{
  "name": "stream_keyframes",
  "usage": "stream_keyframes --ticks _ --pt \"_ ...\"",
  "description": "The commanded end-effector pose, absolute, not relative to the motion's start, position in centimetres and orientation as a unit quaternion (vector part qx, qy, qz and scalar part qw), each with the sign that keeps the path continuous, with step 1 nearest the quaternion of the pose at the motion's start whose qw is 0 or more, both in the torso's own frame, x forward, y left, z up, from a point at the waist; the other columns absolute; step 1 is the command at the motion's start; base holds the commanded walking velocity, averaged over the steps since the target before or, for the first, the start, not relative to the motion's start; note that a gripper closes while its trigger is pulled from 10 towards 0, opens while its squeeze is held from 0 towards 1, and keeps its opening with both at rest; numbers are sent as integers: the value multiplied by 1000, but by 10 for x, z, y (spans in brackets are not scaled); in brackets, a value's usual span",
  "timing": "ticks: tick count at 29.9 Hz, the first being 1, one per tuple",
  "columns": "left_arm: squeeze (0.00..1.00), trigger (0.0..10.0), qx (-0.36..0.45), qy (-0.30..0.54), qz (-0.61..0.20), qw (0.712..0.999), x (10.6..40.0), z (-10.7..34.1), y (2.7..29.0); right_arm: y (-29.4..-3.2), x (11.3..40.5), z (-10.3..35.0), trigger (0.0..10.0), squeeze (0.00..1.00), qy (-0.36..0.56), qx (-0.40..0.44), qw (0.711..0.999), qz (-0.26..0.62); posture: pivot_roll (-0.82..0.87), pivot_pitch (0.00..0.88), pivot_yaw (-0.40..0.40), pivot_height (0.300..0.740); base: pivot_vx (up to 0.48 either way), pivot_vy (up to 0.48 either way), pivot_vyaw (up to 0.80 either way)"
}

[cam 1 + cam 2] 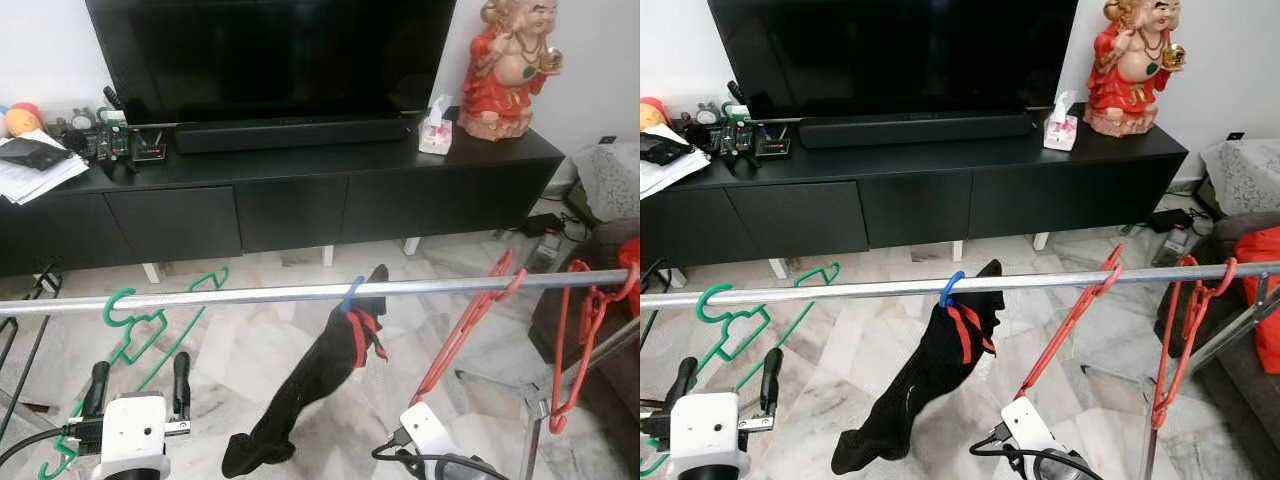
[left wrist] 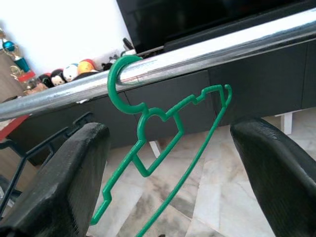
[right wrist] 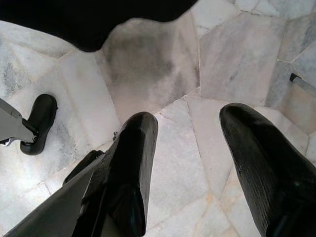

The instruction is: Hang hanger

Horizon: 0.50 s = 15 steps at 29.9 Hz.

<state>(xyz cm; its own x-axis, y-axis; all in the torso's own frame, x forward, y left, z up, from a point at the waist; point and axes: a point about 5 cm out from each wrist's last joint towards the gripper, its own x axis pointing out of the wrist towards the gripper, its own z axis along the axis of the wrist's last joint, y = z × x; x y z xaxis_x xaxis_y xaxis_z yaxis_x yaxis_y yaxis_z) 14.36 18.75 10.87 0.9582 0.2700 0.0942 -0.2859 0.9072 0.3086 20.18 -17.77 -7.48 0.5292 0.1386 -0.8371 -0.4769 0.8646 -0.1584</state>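
Observation:
A green plastic hanger (image 1: 140,335) hangs by its hook on the silver rail (image 1: 250,293), tilted, toward the rail's left end. My left gripper (image 1: 139,385) stands open just below and in front of it, fingers pointing forward. In the left wrist view the green hanger (image 2: 157,129) shows between the two spread fingers (image 2: 64,177), untouched by either. My right gripper (image 3: 190,118) is open and low, pointing down at the marble floor with nothing in it; its white wrist (image 1: 428,430) sits under the rail's middle.
A black garment on a blue hook (image 1: 330,370) hangs mid-rail, with red hangers (image 1: 470,315) (image 1: 572,340) further right. Behind stands a black TV console (image 1: 300,200) with a TV, a tissue box (image 1: 436,128) and a red statue (image 1: 510,70). A rack leg (image 1: 535,420) and sofa lie right.

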Motion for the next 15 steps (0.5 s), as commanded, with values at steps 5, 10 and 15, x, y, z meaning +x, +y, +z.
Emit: stream_keyframes --ticks 5,10,15 --pt "0 10000 165 -29 145 975 144 109 188 -180 205 -73 10000 0 448 -194 854 180 -59 0 -49 740 -245 0 0" --pt "0 10000 163 -31 148 975 143 108 187 -180 205 -73 10000 0 448 -193 854 179 -61 0 -46 740 -250 0 0" --pt "0 10000 162 -32 147 975 143 109 187 -179 205 -73 10000 0 448 -193 854 180 -62 0 -44 740 -247 0 0"
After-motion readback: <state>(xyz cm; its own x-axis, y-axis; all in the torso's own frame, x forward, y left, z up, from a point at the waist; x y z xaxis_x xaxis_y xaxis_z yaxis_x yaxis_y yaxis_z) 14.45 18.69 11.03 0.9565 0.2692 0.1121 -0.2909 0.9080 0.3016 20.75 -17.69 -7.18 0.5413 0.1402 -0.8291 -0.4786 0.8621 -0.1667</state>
